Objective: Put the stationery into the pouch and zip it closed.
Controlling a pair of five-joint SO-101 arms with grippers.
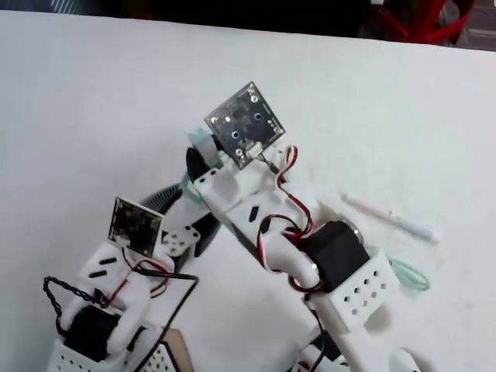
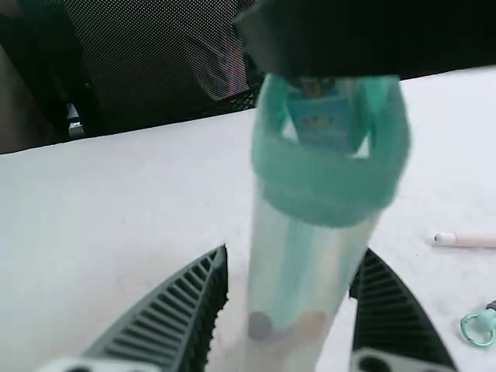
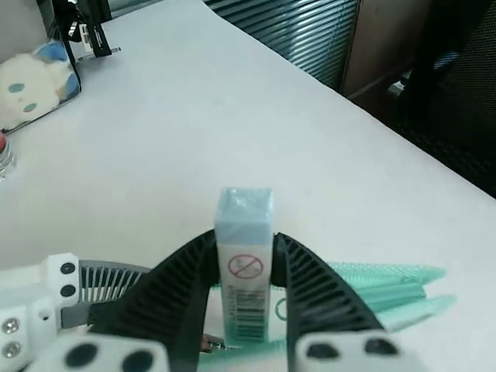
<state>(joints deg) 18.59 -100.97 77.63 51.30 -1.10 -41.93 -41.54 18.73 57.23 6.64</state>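
Two claws, one full — left claw (image 2: 294,260) is open around the clear pouch (image 2: 325,186), right claw (image 3: 244,236) clamps an eraser (image 3: 244,267) close by — a pen (image 1: 387,213) lies on the counter (image 3: 194,116).

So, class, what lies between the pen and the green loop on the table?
Only bare table, as the high view shows, between the pen and the green loop.

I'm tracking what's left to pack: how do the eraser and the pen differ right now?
The eraser is a short pale-blue block; the pen is long, thin and pinkish-white. The eraser is clamped in the right tool over the pouch; the pen lies loose on the table. Both are pale stationery.
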